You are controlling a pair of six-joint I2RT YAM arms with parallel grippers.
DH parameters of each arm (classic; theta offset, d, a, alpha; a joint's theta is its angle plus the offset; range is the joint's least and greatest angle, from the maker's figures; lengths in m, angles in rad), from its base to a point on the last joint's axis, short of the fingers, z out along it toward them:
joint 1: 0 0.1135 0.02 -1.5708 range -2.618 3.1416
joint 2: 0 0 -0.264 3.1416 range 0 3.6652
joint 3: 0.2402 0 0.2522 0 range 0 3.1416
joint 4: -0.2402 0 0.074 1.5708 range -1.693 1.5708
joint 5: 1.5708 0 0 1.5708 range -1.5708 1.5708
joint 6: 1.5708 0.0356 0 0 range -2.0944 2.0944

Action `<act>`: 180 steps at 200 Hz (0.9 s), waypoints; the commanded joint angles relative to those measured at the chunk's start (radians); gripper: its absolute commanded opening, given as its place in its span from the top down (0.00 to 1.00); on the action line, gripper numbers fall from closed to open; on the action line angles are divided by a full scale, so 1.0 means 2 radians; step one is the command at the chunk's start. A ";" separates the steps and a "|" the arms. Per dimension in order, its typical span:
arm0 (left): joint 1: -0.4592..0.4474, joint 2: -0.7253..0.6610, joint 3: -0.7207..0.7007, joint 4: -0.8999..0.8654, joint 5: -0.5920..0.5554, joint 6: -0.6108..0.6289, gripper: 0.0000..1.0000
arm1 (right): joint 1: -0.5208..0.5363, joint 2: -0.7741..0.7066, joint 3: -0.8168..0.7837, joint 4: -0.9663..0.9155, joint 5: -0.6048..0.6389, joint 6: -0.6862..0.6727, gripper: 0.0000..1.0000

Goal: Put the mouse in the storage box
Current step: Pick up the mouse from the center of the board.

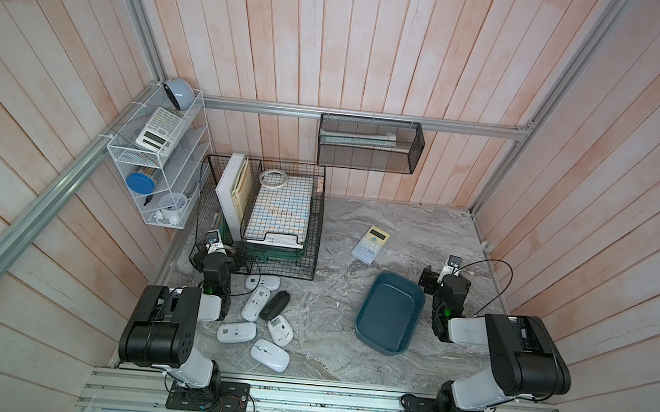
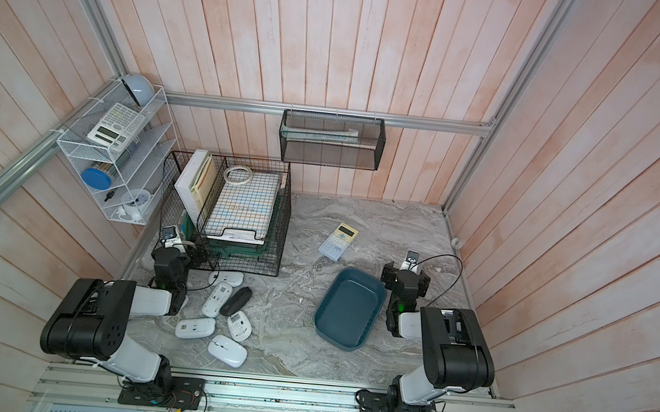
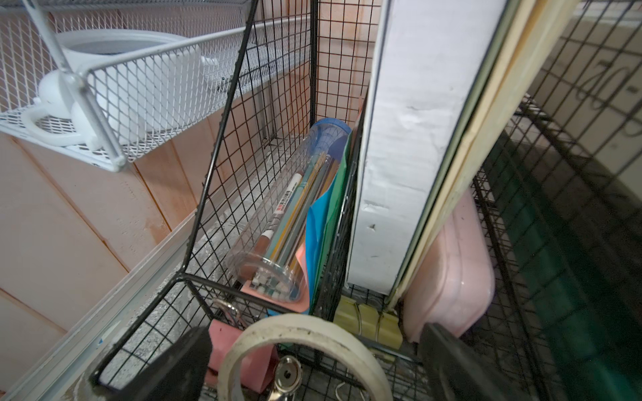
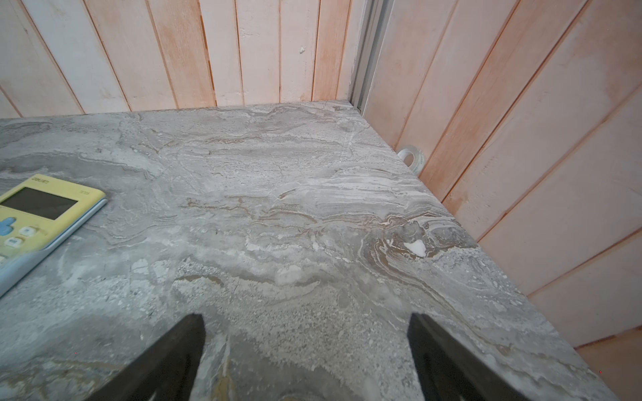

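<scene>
Five white mice [image 1: 255, 303] and one black mouse [image 1: 275, 305] lie in a loose cluster on the marbled grey desk [image 1: 326, 348], just beside the left arm and in front of the black wire-grid basket [image 1: 296, 272]. The storage box [image 1: 390, 313], a dark teal tub, sits well apart from them toward the right arm, with nothing inside it in both top views. A yellow and blue calculator [image 1: 370, 244] lies on the desk beyond the tub. The left fingers [image 3: 173, 368] are spread wide at the corner of the basket. A roll of tape [image 3: 305, 326] shows between them in the left wrist view, and I cannot tell whether it touches either one. The right fingers [image 4: 166, 364] are also spread wide above bare desk, gripping nothing, with the calculator [image 4: 34, 215] off to one side.
</scene>
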 commanded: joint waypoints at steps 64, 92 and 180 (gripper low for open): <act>-0.025 -0.006 -0.014 0.023 0.015 0.007 0.00 | -0.013 0.000 0.005 -0.007 -0.023 0.007 0.02; -0.079 -0.153 -0.059 -0.001 -0.081 0.041 0.00 | 0.008 -0.061 0.006 -0.049 0.030 -0.005 0.02; -0.042 -0.439 0.109 -0.702 0.098 -0.323 0.00 | -0.011 -0.514 0.021 -0.428 -0.250 0.260 0.03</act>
